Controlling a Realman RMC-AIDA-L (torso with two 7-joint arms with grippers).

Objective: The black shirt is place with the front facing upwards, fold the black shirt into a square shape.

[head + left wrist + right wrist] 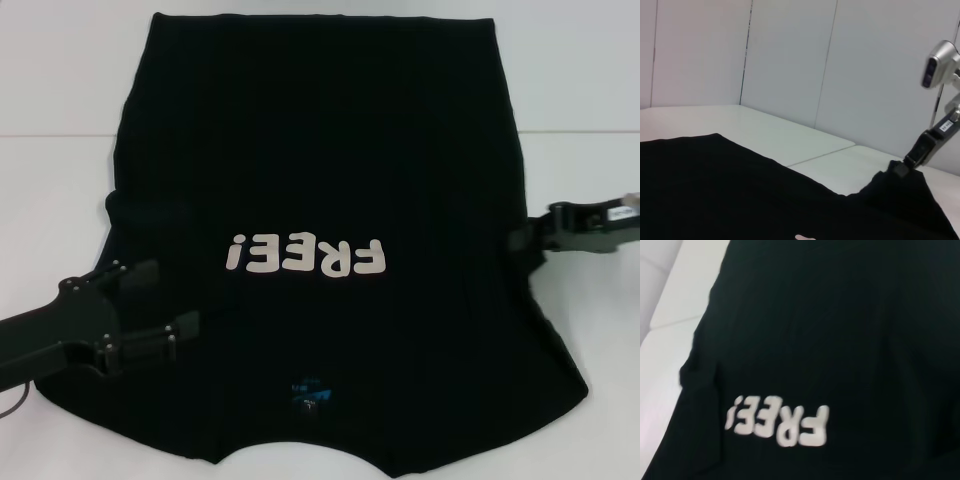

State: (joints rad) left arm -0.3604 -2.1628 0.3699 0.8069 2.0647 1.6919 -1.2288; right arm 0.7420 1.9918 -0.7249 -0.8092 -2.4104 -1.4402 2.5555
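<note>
The shirt lies print-up on the white table, collar nearest the robot, left sleeve folded in, right sleeve still being folded. The left gripper hovers over the left sleeve area, fingers spread apart. The right gripper pinches the shirt's right edge — cloth lifted into a peak there.

The black shirt spreads across a white table; at its far edge the right gripper pinches a raised peak of cloth; pale wall panels stand behind.
</note>
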